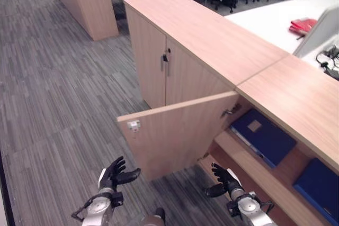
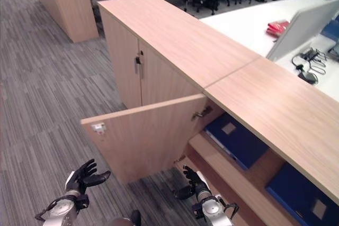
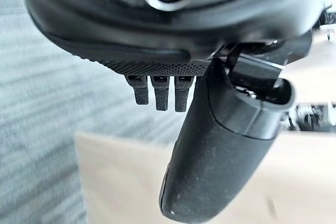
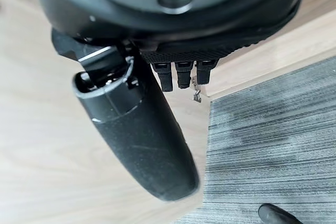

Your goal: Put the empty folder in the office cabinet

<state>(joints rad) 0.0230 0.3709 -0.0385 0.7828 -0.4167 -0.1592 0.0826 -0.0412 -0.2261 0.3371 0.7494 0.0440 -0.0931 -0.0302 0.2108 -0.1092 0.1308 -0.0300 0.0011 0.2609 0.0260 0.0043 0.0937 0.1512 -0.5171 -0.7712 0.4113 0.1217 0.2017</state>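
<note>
progress: folder (image 1: 263,136) lying flat on upper shelf (image 1: 254,165) inside cabinet (image 1: 212,41), near shelf's front edge, just past the door (image 1: 175,136) opening. Looks placed; judged mostly done.
second item: another blue folder (image 1: 319,183) farther along, on the same level, well apart from the first. Cannot tell which one is the task's.
left: door standing wide open, swung out over carpet (image 1: 58,93). Closing it probably the only step remaining, if wanted at all.
left hand (image 1: 114,173): empty, fingers spread and relaxed, over carpet just off the door's free edge, not touching.
right hand (image 1: 222,179): empty, fingers loosely extended, just in front of the shelf's front edge, at the door's hinge-side bottom corner. Nothing held.
edges: door's free edge and its corner with latch plate (image 1: 133,125) jutting toward left hand; shelf front edge close to right hand; countertop overhanging the opening.
room: open carpet to the left and behind the door, plenty for a swing. Tight on the right between door and shelf; right hand needs to clear out before any closing.
</note>
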